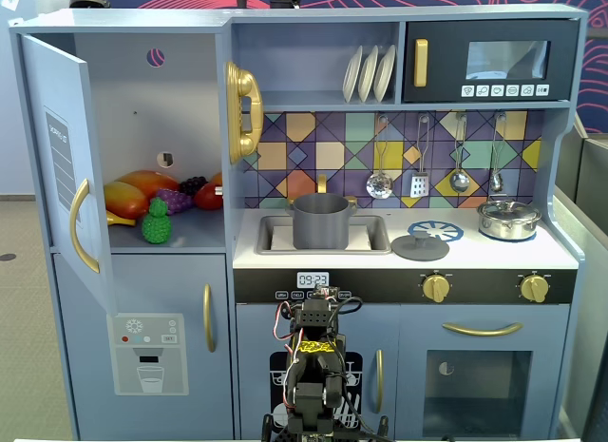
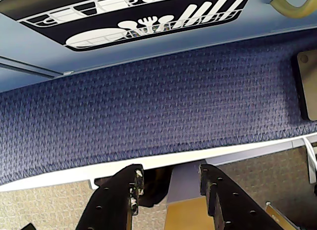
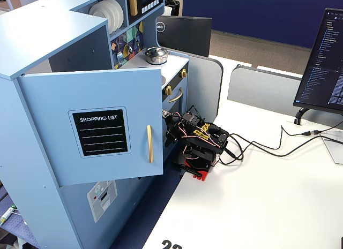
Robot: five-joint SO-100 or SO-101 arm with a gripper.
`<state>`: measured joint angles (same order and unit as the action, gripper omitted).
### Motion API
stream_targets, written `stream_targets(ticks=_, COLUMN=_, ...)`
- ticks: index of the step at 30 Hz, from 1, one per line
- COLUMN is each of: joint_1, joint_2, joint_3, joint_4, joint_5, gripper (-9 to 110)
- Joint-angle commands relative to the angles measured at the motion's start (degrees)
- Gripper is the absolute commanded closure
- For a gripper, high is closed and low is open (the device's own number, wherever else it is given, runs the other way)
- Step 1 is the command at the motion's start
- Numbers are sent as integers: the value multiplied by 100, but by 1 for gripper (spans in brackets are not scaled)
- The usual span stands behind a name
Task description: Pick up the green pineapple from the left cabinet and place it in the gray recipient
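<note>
The green pineapple (image 1: 157,222) stands upright at the front of the shelf in the left cabinet (image 1: 161,100). The cabinet's blue door (image 1: 66,166) with its gold handle is swung open; it also shows in a fixed view (image 3: 96,126). The gray recipient (image 1: 321,221) sits in the sink, right of the cabinet. My arm (image 1: 313,361) is folded low in front of the kitchen, far below both, at the white table's edge (image 3: 198,144). In the wrist view my gripper (image 2: 171,173) is open and empty, over the table edge and blue carpet (image 2: 148,101).
Behind the pineapple lie purple grapes (image 1: 177,198), an orange fruit (image 1: 144,183), a banana (image 1: 122,217) and a red fruit (image 1: 209,197). A gray lid (image 1: 420,245) and a shiny silver lidded pot (image 1: 508,219) sit on the counter. Cables (image 3: 268,144) and a monitor (image 3: 321,61) are on the table.
</note>
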<state>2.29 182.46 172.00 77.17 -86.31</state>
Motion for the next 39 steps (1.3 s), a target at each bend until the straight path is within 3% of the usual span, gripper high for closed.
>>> stream_targets(ticks=1, joint_1=-176, joint_2=-35, joint_3=0, joint_4=1046, joint_5=-35, gripper=101)
stream_targets(ticks=9, joint_1=-132, joint_2=-35, joint_3=0, joint_4=1046, joint_5=-70, gripper=101)
stream_targets(ticks=14, joint_1=-1037, joint_2=-44, joint_3=-9, joint_4=861, joint_5=26, gripper=101)
stream_targets(ticks=17, joint_1=-1969, joint_2=-62, joint_3=-9, joint_4=-149, joint_5=308, gripper=101)
stream_targets(ticks=21, joint_1=-3305, joint_2=9, joint_3=-220, joint_4=-2681, joint_5=1037, gripper=101)
stream_targets(ticks=25, joint_1=-4368, joint_2=-149, joint_3=-773, joint_4=-4764, joint_5=396, gripper=100)
stream_targets(ticks=30, joint_1=-5098, joint_2=-747, joint_3=-1705, joint_4=-5739, joint_5=-141, gripper=94)
stream_targets(ticks=39, joint_1=-5133, joint_2=-1828, joint_3=-2479, joint_4=-6785, joint_5=-536, gripper=76)
